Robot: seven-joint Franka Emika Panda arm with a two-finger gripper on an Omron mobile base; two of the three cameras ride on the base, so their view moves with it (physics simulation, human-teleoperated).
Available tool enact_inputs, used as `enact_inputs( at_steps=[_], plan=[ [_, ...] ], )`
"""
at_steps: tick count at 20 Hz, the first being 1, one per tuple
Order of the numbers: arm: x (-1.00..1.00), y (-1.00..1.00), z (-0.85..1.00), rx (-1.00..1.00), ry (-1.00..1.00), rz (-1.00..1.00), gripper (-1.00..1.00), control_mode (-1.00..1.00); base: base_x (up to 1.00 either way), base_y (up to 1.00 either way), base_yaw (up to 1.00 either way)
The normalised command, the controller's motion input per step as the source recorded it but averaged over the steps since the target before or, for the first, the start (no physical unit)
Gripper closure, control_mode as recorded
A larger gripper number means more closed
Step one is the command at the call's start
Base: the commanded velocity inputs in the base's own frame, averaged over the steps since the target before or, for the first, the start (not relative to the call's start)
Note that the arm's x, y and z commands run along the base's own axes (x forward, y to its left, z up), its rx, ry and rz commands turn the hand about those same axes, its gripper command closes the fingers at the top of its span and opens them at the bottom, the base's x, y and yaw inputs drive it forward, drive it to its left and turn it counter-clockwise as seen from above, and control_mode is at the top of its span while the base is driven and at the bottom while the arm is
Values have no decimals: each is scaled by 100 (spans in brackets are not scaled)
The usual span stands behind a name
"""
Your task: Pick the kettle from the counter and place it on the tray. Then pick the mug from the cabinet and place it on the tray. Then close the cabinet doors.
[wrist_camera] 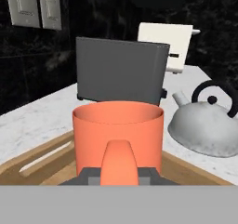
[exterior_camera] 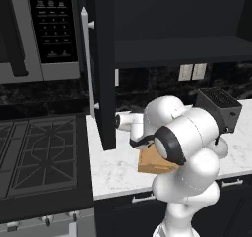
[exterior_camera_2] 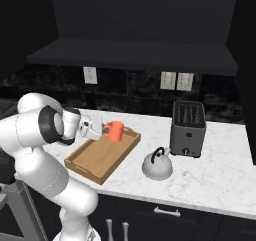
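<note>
One cabinet door (exterior_camera: 101, 69) stands open in the left base view. From the right base view, the gripper (exterior_camera_2: 103, 130) clamps the mug (exterior_camera_2: 115, 131) handle over the tray (exterior_camera_2: 95, 161); the kettle (exterior_camera_2: 157, 165) sits on the counter (exterior_camera_2: 220, 175). Hand view: mug upright, toaster (wrist_camera: 122, 70) behind.

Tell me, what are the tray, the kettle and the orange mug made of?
The tray looks like light-brown wood: matte, with faint grain lines. The kettle seems to be grey metal with a dull brushed sheen and a black handle, maybe plastic. The mug is smooth, plain orange-red; ceramic or plastic, the look leaves that open.
</note>
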Motion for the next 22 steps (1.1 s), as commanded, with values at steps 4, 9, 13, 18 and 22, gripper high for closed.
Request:
enact_inputs(
  at_steps=[4, 9, 13, 18, 22],
  plan=[
    [6, 0, -56, 0, -3, -6, 100, -100, 0, 0, 0],
    [10, 0, -58, 0, -12, -4, 100, -100, 0, 0, 0],
    [5, 0, -62, 0, -25, -4, 100, -100, 0, 0, 0],
    [4, 0, -66, 0, -31, -6, 100, -100, 0, 0, 0],
    [16, 0, -73, -2, -23, -10, 100, -100, 0, 0, 0]
  ],
)
